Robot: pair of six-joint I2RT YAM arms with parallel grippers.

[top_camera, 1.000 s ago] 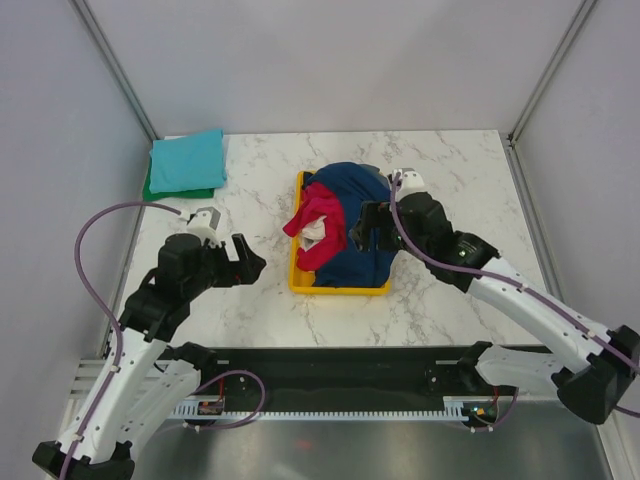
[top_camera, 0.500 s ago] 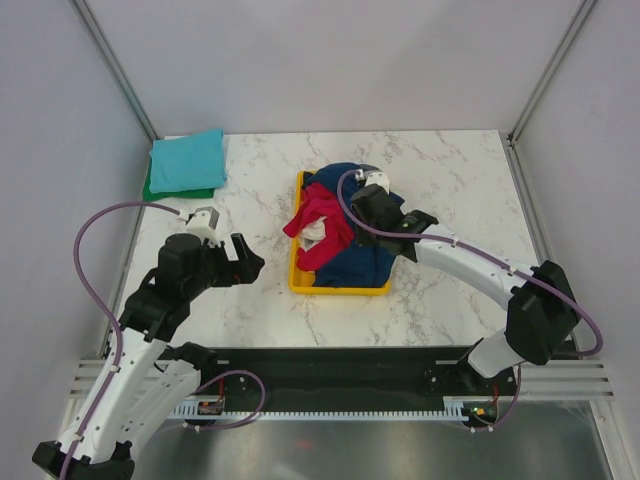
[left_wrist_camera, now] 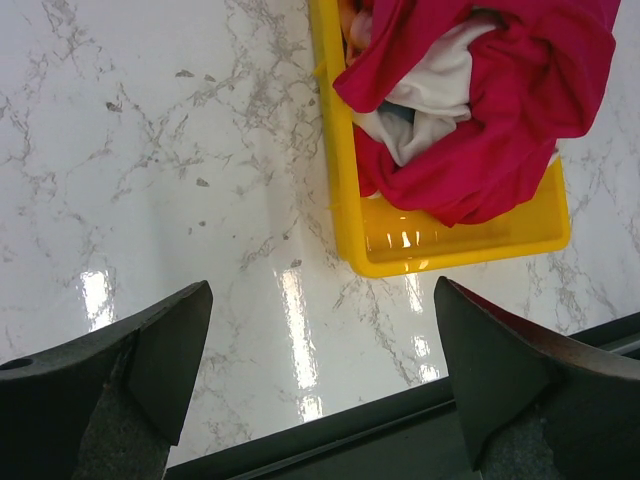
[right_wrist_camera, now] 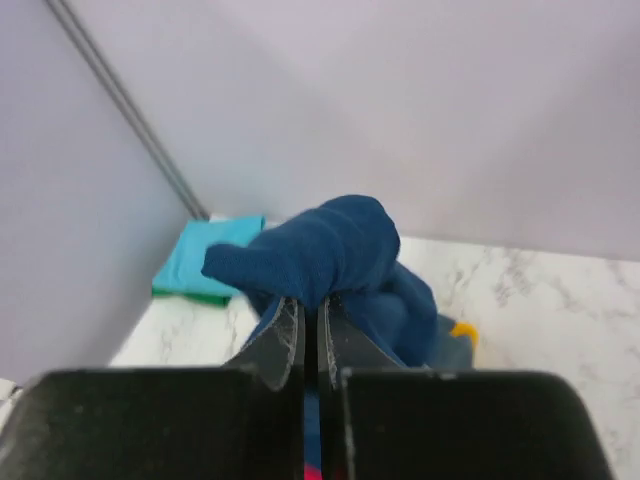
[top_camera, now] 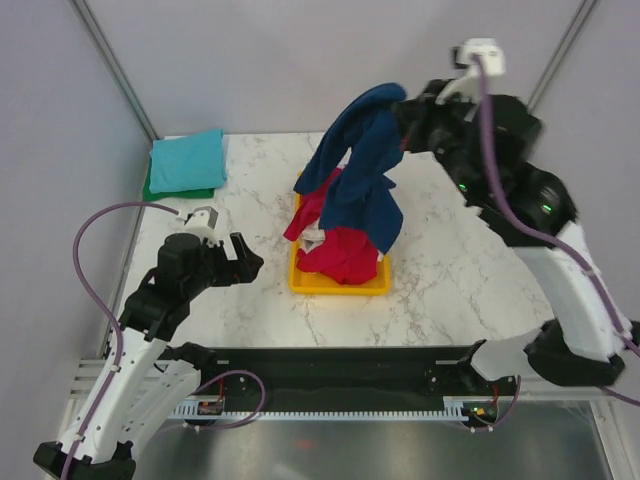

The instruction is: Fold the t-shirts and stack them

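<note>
A second ago the right gripper was low at the yellow tray with its fingers apart. Now they are pressed together on a bunched fold of the navy t-shirt, and the arm has swung up high behind the tray. The shirt hangs from that pinch in a long drape, its lower end close over the tray's right side; I cannot tell whether it touches the pile. With it lifted, the magenta-red t-shirt and a white one lie uncovered in the tray. The left gripper has not moved: it is spread wide and empty, left of the tray. Far to the tray's left, the teal t-shirt sits folded on the green one. By my reading, the navy shirt is out and next needs spreading flat for folding.
</note>
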